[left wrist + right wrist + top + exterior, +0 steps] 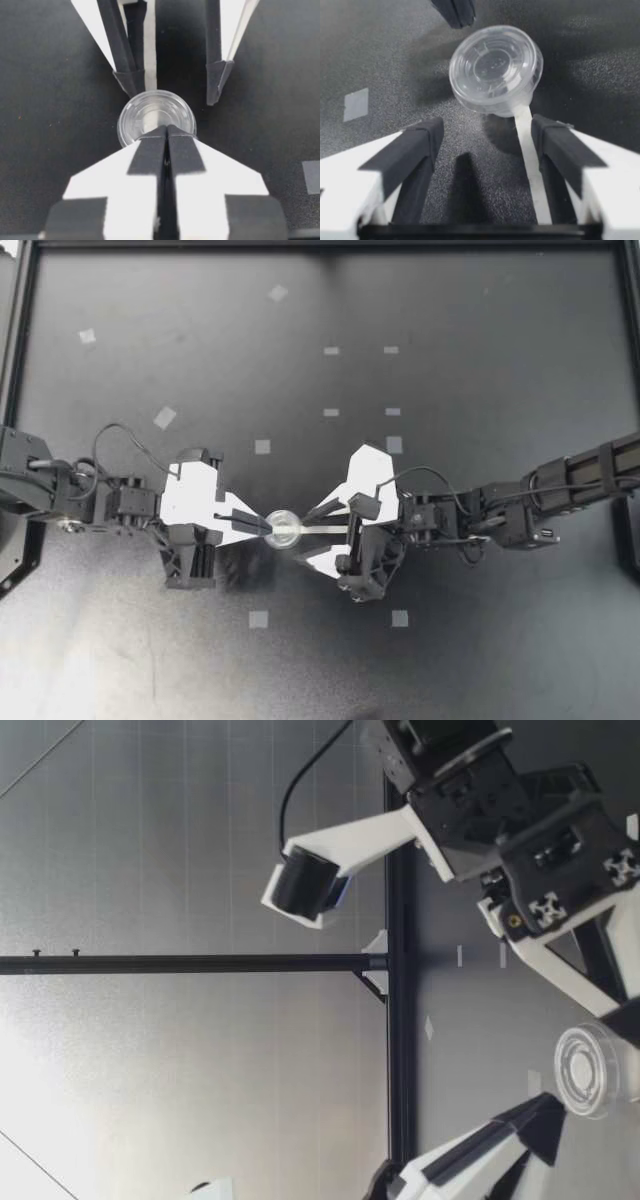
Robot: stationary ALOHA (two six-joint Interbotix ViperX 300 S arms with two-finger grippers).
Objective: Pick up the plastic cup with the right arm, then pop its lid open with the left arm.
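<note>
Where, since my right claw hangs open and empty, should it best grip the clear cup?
Probably the round side wall of the cup, just behind the lid, coming straight in from the right claw, one finger on each flank. The lid tilts toward that claw, and the left claw pinches the far edge.

Black table (480, 320); pale tape squares (259, 619) scattered across it; black frame post (200, 963) upright at far edge.
</note>
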